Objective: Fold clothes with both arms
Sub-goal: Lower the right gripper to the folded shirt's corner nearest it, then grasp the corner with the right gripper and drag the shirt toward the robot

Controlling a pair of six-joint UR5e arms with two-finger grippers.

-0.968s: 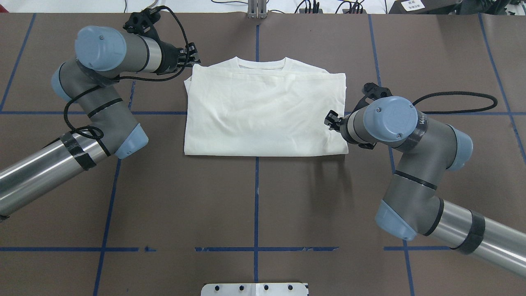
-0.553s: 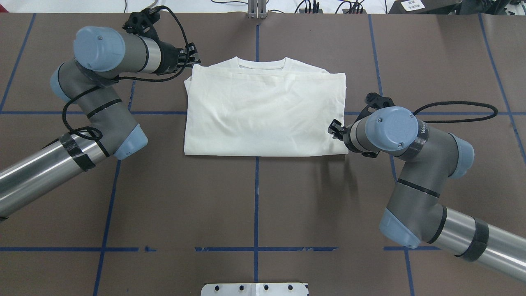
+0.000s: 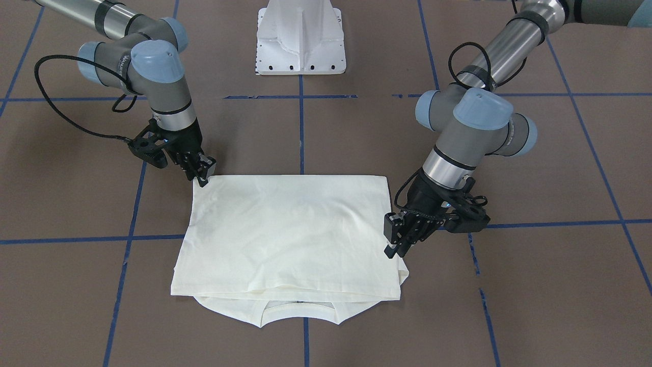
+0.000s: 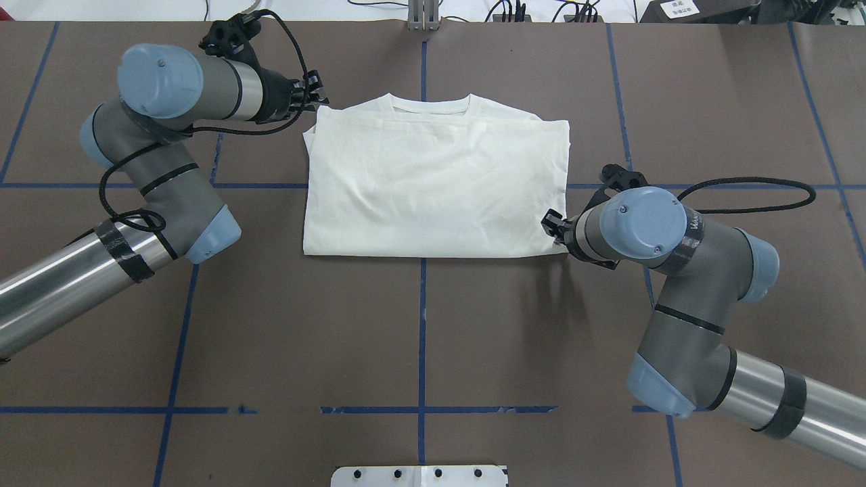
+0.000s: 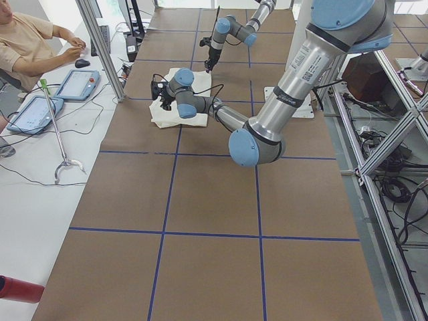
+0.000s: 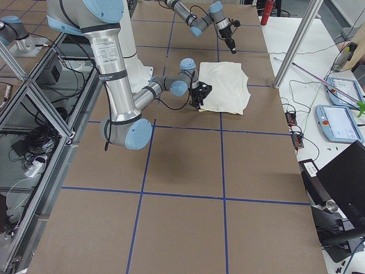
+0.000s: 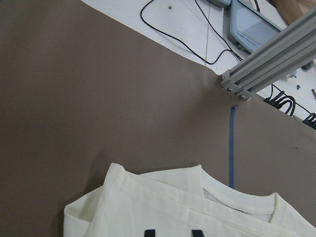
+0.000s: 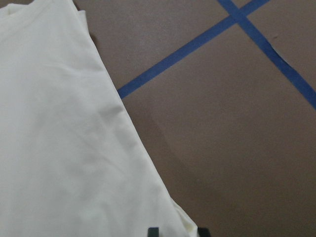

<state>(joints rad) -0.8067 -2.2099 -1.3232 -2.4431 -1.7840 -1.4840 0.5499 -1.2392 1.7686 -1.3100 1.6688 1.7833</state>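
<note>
Two corners targeted; folded cream T-shirt (image 4: pixel 433 189) lies flat on brown table (image 4: pixel 419 338).
Black two-finger left hand (image 4: pixel 318 95) and right hand (image 4: pixel 549 222) appear unclenched at opposite corners. Advise pinching all layers, lifting evenly.

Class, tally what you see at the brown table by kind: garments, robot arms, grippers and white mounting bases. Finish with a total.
T-shirt: 1
Robot arms: 2 (left arm, right arm)
Grippers: 2 (left gripper, right gripper)
White base: 1
Total: 6
</note>
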